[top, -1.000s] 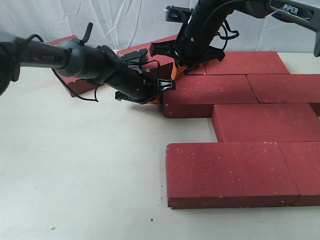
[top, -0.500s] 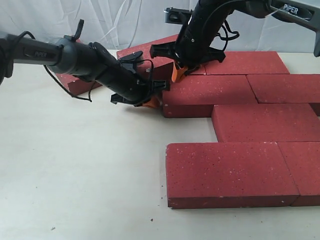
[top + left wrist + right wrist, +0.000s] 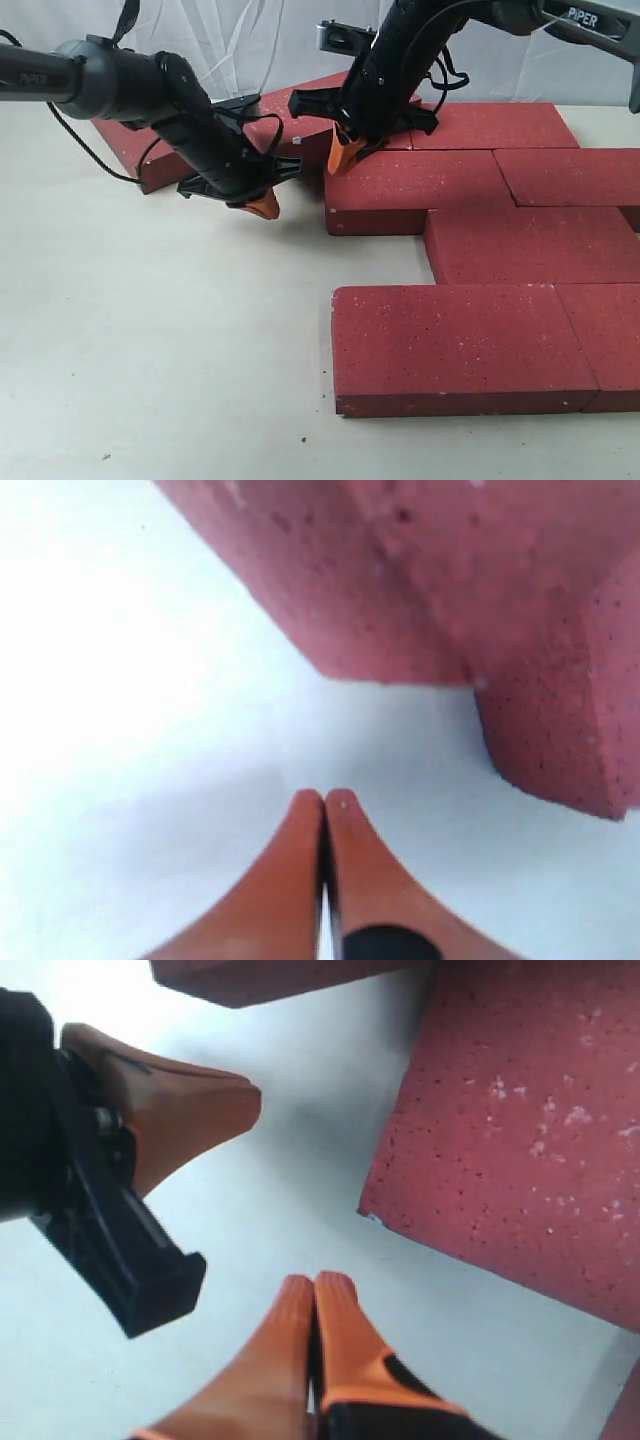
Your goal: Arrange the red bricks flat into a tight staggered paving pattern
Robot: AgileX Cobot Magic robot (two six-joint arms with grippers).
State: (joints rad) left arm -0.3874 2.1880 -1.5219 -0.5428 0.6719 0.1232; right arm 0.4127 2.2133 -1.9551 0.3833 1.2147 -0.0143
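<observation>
Several red bricks lie flat in staggered rows on the right: a near row (image 3: 450, 345), a middle brick (image 3: 530, 245) and far rows (image 3: 420, 185). A tilted brick (image 3: 300, 118) and another loose brick (image 3: 128, 148) sit behind the arms at the back left. My left gripper (image 3: 263, 206) is shut and empty over bare table, left of the far row's end; the left wrist view shows its tips (image 3: 325, 800) pressed together near a brick corner (image 3: 560, 720). My right gripper (image 3: 340, 156) is shut and empty at that row's far left corner (image 3: 520, 1140).
White cloth table (image 3: 150, 350) spreads out at the left and front. A white curtain (image 3: 250, 40) hangs behind. The two arms stand close together at the back middle; the left gripper's finger (image 3: 190, 1100) shows in the right wrist view.
My left gripper has drawn back to the left, away from the end of the far-row brick. My right gripper has shifted slightly left and lower at the brick's corner.
</observation>
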